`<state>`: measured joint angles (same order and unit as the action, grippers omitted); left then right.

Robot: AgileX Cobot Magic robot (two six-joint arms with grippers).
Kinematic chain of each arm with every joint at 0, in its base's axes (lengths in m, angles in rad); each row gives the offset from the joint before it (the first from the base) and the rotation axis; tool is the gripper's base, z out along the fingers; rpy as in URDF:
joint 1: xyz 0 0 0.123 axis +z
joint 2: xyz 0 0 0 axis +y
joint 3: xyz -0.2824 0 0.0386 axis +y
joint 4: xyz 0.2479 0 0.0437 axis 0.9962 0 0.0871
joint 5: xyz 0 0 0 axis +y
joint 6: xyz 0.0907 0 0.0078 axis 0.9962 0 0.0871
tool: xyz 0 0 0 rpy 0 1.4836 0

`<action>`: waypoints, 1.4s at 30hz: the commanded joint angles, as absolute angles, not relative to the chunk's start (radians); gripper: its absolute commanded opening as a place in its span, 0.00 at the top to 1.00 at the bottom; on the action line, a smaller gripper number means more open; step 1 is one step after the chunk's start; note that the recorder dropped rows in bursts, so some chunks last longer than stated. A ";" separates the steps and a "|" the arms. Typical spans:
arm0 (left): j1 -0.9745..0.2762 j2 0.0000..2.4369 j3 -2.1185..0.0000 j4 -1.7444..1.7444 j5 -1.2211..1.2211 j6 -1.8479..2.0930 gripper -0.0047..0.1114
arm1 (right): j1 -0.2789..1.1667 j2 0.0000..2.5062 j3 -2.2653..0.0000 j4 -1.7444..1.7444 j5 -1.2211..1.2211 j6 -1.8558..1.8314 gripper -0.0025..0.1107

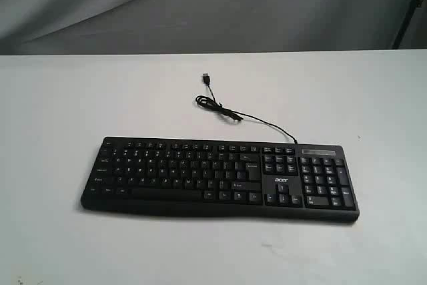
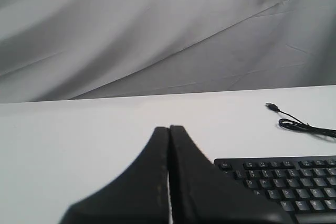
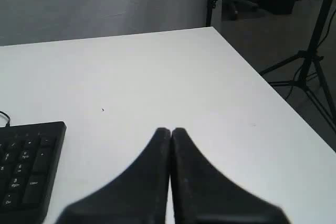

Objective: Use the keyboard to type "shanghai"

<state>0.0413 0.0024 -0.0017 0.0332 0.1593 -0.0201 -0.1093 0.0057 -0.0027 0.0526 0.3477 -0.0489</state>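
The black keyboard (image 1: 220,178) with white legends and an acer logo lies across the white table (image 1: 60,118), number pad to the right. Its thin black cable (image 1: 230,113) curls away behind it to a loose USB plug (image 1: 207,78). Neither arm shows in the exterior view. In the left wrist view my left gripper (image 2: 169,128) is shut with nothing in it, off the keyboard's (image 2: 286,179) Esc corner. In the right wrist view my right gripper (image 3: 170,130) is shut and empty, off the number-pad end (image 3: 29,163).
A grey cloth backdrop (image 1: 200,5) hangs behind the table. The table's right edge (image 3: 262,85) drops off to a floor with a black tripod stand (image 3: 310,56). The cable coil (image 2: 299,125) lies beyond the keyboard's top row.
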 commanded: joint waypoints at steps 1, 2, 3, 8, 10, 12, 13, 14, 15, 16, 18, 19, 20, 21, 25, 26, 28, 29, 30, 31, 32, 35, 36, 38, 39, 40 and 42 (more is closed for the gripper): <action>0.035 0.000 0.000 0.033 0.153 -0.023 0.96 | -0.119 0.000 0.000 0.043 0.348 -0.047 0.98; 0.035 0.000 0.000 0.033 0.153 -0.023 0.96 | -0.119 0.000 0.000 0.043 0.348 -0.047 0.98; 0.035 0.000 0.000 0.033 0.153 -0.023 0.96 | -0.119 0.000 0.000 0.043 0.348 -0.047 0.98; 0.035 0.000 0.000 0.033 0.153 -0.023 0.96 | -0.119 0.000 0.000 0.078 0.093 -0.037 0.98; 0.035 0.000 0.000 0.033 0.153 -0.023 0.96 | -0.119 0.000 0.000 0.120 -0.073 -0.039 0.98; 0.035 0.000 0.000 0.033 0.153 -0.023 0.96 | -0.119 0.000 0.000 0.120 -0.197 -0.039 0.98; 0.035 0.000 0.000 0.033 0.153 -0.023 0.96 | -0.119 0.000 0.000 0.120 -0.245 -0.039 0.98; 0.035 0.000 0.000 0.033 0.153 -0.023 0.96 | -0.119 0.000 0.000 0.120 -0.278 -0.039 0.98; 0.035 0.000 0.000 0.033 0.153 -0.023 0.96 | -0.119 0.000 0.000 0.122 -0.327 -0.037 0.98; 0.035 0.000 0.000 0.033 0.153 -0.023 0.96 | -0.119 0.000 0.000 0.122 -0.369 -0.021 0.98; 0.035 0.000 0.000 0.033 0.153 -0.023 0.96 | -0.119 0.000 0.000 0.123 -0.564 0.131 0.98; 0.035 0.000 0.000 0.033 0.153 -0.023 0.96 | -0.119 0.000 0.000 0.117 -0.663 0.256 0.98; 0.035 0.000 0.000 0.033 0.153 -0.023 0.96 | -0.119 0.000 0.000 0.073 -0.738 0.394 0.98; 0.035 0.000 0.000 0.033 0.153 -0.023 0.96 | -0.119 0.000 -0.019 0.026 -0.754 0.449 0.98; 0.035 0.000 0.000 0.033 0.153 -0.023 0.96 | -0.119 0.174 -0.347 -0.221 -0.456 0.618 0.98; 0.035 0.000 0.000 0.033 0.153 -0.023 0.96 | -0.119 0.247 -0.436 -0.257 -0.366 0.703 0.98; 0.035 0.000 0.000 0.033 0.153 -0.023 0.96 | -0.105 0.455 -0.688 -0.445 -0.144 0.974 0.98; 0.035 0.000 0.000 0.033 0.153 -0.023 0.96 | -0.071 0.578 -0.824 -0.601 -0.069 1.066 0.98; 0.035 0.000 0.000 0.033 0.153 -0.023 0.96 | -0.048 0.652 -0.886 -0.657 -0.053 1.081 0.98; 0.035 0.000 0.000 0.033 0.153 -0.023 0.96 | 0.004 0.750 -0.976 -0.728 -0.043 1.073 0.98; 0.035 0.000 0.000 0.033 0.153 -0.023 0.96 | 0.027 0.801 -1.021 -0.777 -0.043 1.062 0.98; 0.035 0.000 0.000 0.033 0.153 -0.023 0.96 | 0.098 0.979 -1.160 -0.988 0.023 0.993 0.98; 0.035 0.000 0.000 0.033 0.153 -0.023 0.96 | 0.124 1.040 -1.191 -1.056 0.061 0.960 0.98; 0.035 0.000 0.000 0.033 0.153 -0.023 0.96 | 0.173 1.157 -1.226 -1.206 0.184 0.808 0.98; 0.035 0.000 0.000 0.033 0.153 -0.023 0.96 | 0.190 1.188 -1.229 -1.276 0.229 0.729 0.98; 0.035 0.000 0.000 0.033 0.153 -0.023 0.96 | 0.204 1.234 -1.229 -1.313 0.275 0.686 0.98; 0.035 0.000 0.000 0.033 0.153 -0.023 0.96 | 0.242 1.338 -1.231 -1.251 0.476 0.658 0.98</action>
